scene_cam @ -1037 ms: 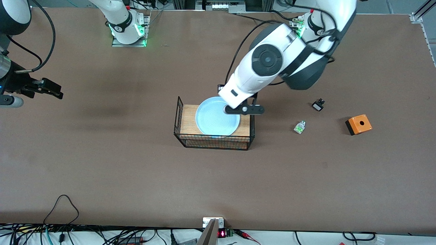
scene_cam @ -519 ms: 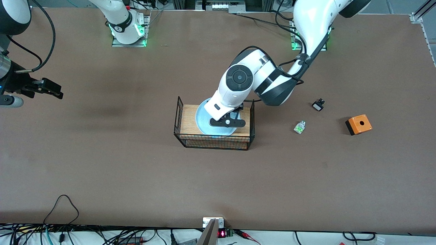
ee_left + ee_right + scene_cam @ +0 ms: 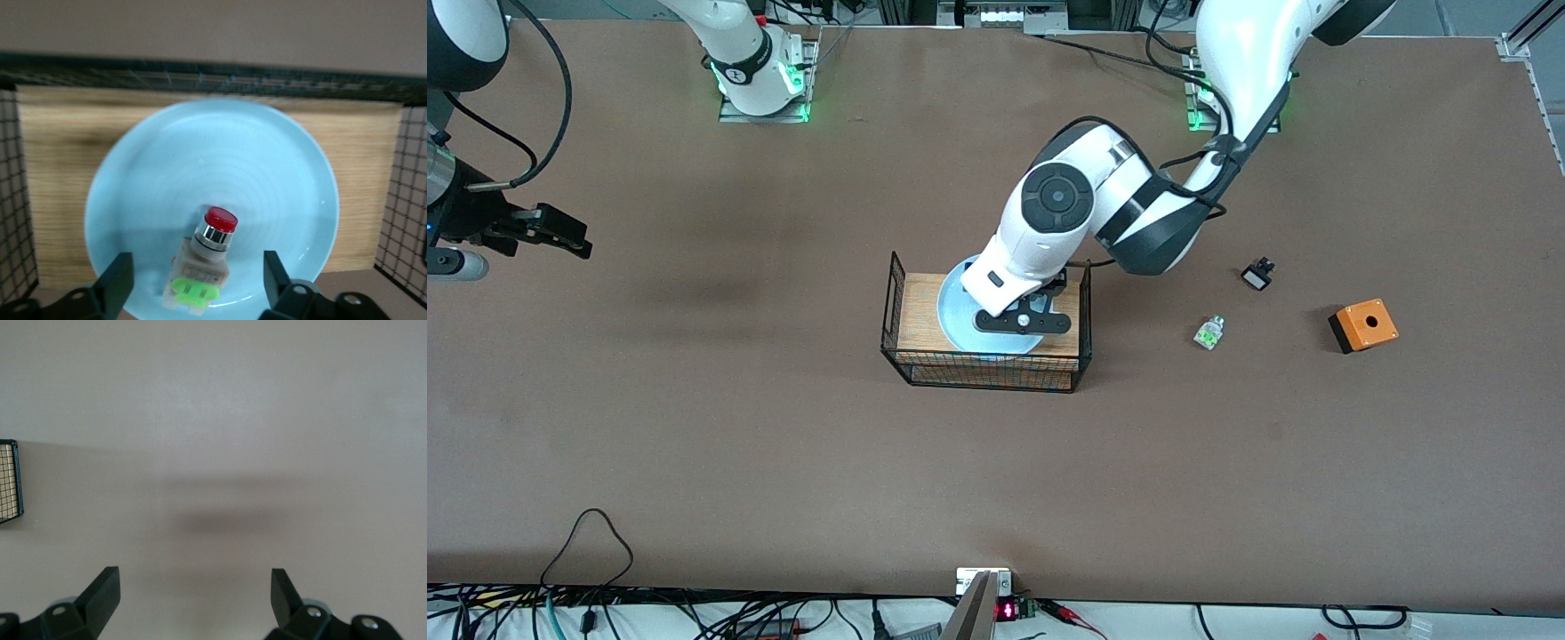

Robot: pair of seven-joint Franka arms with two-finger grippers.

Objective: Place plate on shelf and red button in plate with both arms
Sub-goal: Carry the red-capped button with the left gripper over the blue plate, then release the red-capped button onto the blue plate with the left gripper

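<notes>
The pale blue plate (image 3: 953,313) lies on the wooden floor of a black wire basket (image 3: 893,307) at mid-table. In the left wrist view the red button (image 3: 203,260) lies on the plate (image 3: 213,160), near its rim, with its red cap pointing toward the plate's centre. My left gripper (image 3: 1021,322) hangs low over the plate. It is open (image 3: 197,268), with one finger on each side of the button and neither touching it. My right gripper (image 3: 569,236) is open and empty (image 3: 193,579) and waits over bare table at the right arm's end.
A green-and-white part (image 3: 1209,332), a small black part (image 3: 1257,274) and an orange box with a hole (image 3: 1363,325) lie on the table toward the left arm's end. The basket's wire walls (image 3: 200,73) stand around the plate.
My left gripper has shifted a little over the plate and come down lower. In the last half second it barely shifted. The right arm has not moved.
</notes>
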